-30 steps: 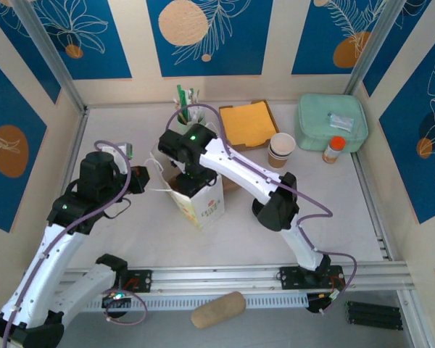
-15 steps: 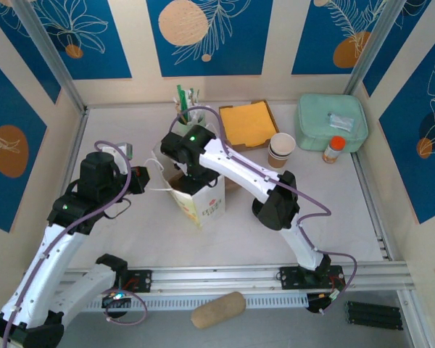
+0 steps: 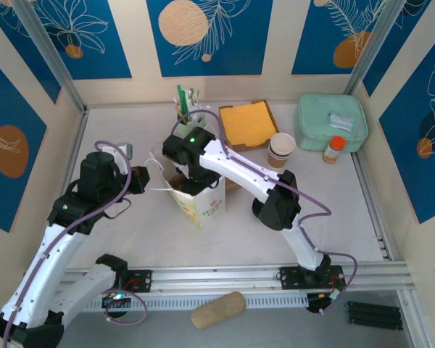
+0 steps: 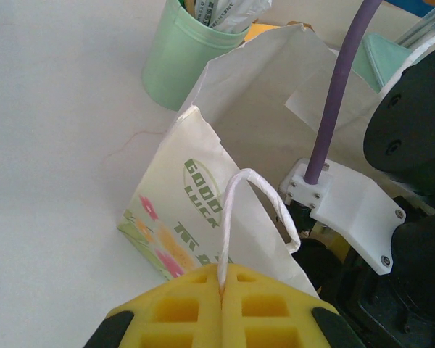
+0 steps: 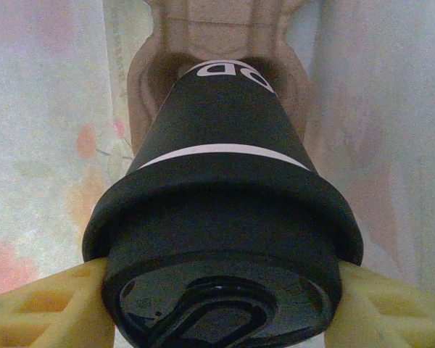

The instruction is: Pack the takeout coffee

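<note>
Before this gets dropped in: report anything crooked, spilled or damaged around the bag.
Nothing stands out. The coffee cup, lid seated, is held in the right claw inside the paper bag, above the cardboard holder. The left claw pinches the bag's handle. No spill or tear shows.

White paper bag (image 3: 203, 204) mid-table, right arm (image 3: 232, 168) down into its mouth, left jaws at its handle (image 3: 158, 190).

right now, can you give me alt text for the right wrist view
The right tool's yellow fingers clamp the takeout coffee, a dark cup, by its black lid, inside a pale printed paper bag. The cup's base points down into a brown moulded pulp tray at the bag's bottom.
</note>
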Tool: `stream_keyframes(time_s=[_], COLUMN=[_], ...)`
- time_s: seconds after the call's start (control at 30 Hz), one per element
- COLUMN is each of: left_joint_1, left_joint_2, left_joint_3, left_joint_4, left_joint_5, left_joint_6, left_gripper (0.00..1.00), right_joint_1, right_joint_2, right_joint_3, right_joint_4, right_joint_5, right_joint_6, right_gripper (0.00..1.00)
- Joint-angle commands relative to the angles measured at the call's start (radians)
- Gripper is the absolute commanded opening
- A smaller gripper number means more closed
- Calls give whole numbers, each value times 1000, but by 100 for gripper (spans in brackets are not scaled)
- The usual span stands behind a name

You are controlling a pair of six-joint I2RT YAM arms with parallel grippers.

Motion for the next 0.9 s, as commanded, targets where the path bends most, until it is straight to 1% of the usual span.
stream_keyframes(time_s=[0.0, 0.87], left_joint_1=[-3, -4], left_joint_2=[-3, -1], left_joint_3=[-4, -2], left_joint_4=[19, 22], left_joint_5=[-12, -12], left_joint_6=[-12, -11], left_gripper=[0, 0], right_joint_1=[4, 3], right_joint_2=[22, 23], right_joint_3=[-26, -13], right_joint_4=[-151, -151], right_joint_5=[-39, -30], right_joint_6=[-20, -21], right_gripper=[43, 43])
